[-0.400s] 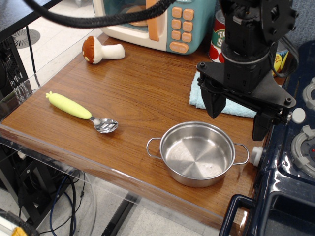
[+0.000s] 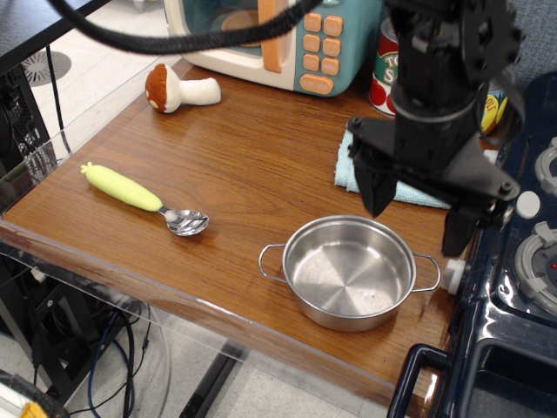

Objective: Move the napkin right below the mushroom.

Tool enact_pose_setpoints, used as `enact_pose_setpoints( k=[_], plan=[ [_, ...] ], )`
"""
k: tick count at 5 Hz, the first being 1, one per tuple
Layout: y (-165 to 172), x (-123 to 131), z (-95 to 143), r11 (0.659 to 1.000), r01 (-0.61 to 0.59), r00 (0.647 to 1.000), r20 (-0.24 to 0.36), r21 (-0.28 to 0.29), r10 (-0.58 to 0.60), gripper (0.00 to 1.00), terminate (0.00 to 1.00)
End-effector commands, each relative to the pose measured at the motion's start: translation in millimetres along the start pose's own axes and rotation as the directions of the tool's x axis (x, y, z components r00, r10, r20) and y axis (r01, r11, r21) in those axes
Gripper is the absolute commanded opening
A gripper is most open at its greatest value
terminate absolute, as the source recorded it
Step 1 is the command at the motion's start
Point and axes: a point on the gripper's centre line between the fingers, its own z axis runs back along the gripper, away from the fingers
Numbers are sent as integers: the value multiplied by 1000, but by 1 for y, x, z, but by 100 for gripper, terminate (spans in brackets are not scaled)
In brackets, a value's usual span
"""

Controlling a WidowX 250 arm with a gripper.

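Our gripper (image 2: 418, 213) (fingers spread, holding nothing) has barely shifted in front of the napkin (image 2: 350, 171) at right, which is ungrasped, far from the upper-left mushroom (image 2: 178, 89).

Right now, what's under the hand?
Under the open hand is the pot's right edge; behind it lies the light blue napkin, flat on the wooden table. Only its left part and a strip of its front edge show; the arm covers the rest.
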Motion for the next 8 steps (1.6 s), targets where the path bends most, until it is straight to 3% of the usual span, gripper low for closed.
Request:
enact_pose_setpoints(
  k=[1,4,5,8],
  plan=[
    [34,54,-5,997,-46,998,36,55,44,100,0],
    [69,120,-40,996,-77,997,23,51,76,100,0],
    [75,128,-58,994,-65,998,14,82,64,100,0],
    [94,127,-98,995,-87,995,-54,52,89,100,0]
  ],
)
